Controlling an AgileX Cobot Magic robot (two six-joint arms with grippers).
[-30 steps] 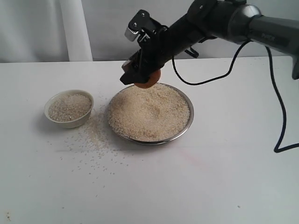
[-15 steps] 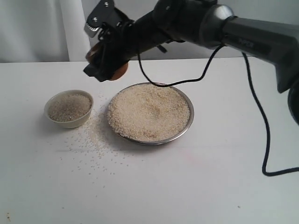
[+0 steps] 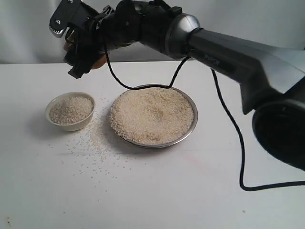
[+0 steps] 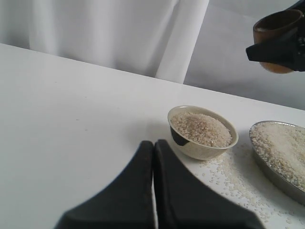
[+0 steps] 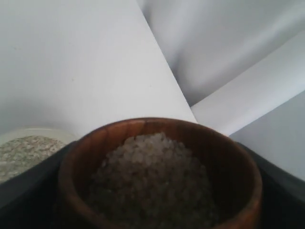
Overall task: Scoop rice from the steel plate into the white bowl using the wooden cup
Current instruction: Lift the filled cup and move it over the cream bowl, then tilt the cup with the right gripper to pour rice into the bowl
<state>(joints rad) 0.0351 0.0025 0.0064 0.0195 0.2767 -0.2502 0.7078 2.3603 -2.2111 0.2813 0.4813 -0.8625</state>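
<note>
My right gripper (image 3: 82,50) is shut on the wooden cup (image 3: 98,60) and holds it in the air above and behind the white bowl (image 3: 71,126). The cup (image 5: 143,125) stands upright, heaped with rice (image 5: 152,176). The bowl holds rice (image 3: 71,109) close to its rim. To its right the steel plate (image 3: 192,125) carries a broad flat heap of rice (image 3: 152,114). In the left wrist view my left gripper (image 4: 153,144) is shut and empty, well above the table, short of the bowl (image 4: 195,149). The cup (image 4: 276,28) hangs high beyond it.
Loose grains (image 3: 95,140) lie scattered on the white table between the bowl and the plate and in front of them. A black cable (image 3: 233,138) trails from the right arm down to the table at the right. A pale curtain hangs behind.
The right gripper has carried the filled cup up from the plate's far rim and leftward, to a spot above and behind the bowl. The left gripper's earlier state is not shown.
</note>
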